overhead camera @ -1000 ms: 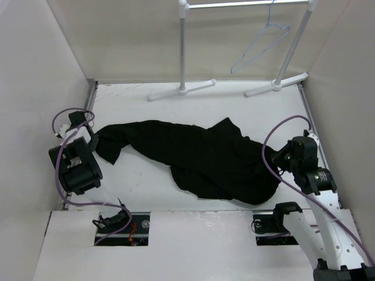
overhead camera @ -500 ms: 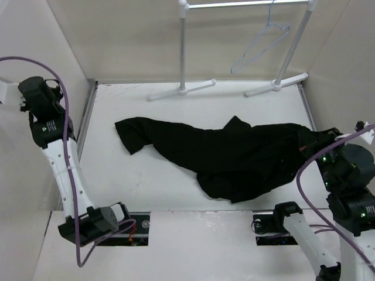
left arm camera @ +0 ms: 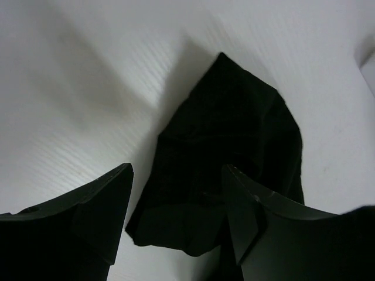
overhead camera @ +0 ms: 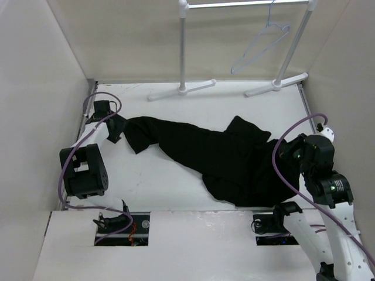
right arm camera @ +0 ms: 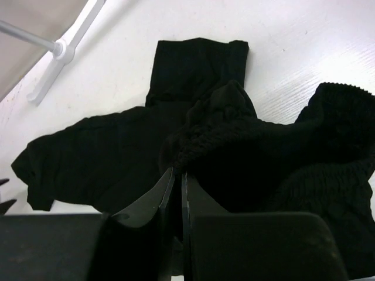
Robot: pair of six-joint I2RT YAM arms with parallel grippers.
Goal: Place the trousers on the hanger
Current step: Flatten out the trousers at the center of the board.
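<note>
The black trousers (overhead camera: 217,158) lie spread across the white table, one leg reaching left and the bunched waist end at the right. My left gripper (overhead camera: 115,131) is at the tip of that left leg. In the left wrist view it (left arm camera: 176,170) stands open, with the trousers' leg end (left arm camera: 234,134) lying on the table between and beyond the fingers. My right gripper (overhead camera: 287,153) is at the waist end. In the right wrist view it (right arm camera: 177,171) is shut on a gathered fold of the trousers (right arm camera: 117,152). The pale blue hanger (overhead camera: 268,24) hangs from the rail at the back right.
The white rail stand has two poles (overhead camera: 183,47) and feet (overhead camera: 275,85) resting on the far part of the table; one foot (right arm camera: 58,55) also shows in the right wrist view. Side walls close in the table on the left and right. Purple cables loop off both arms.
The left arm moved right and slightly up, and its jaws opened. The right arm moved up, still holding the waist end.
</note>
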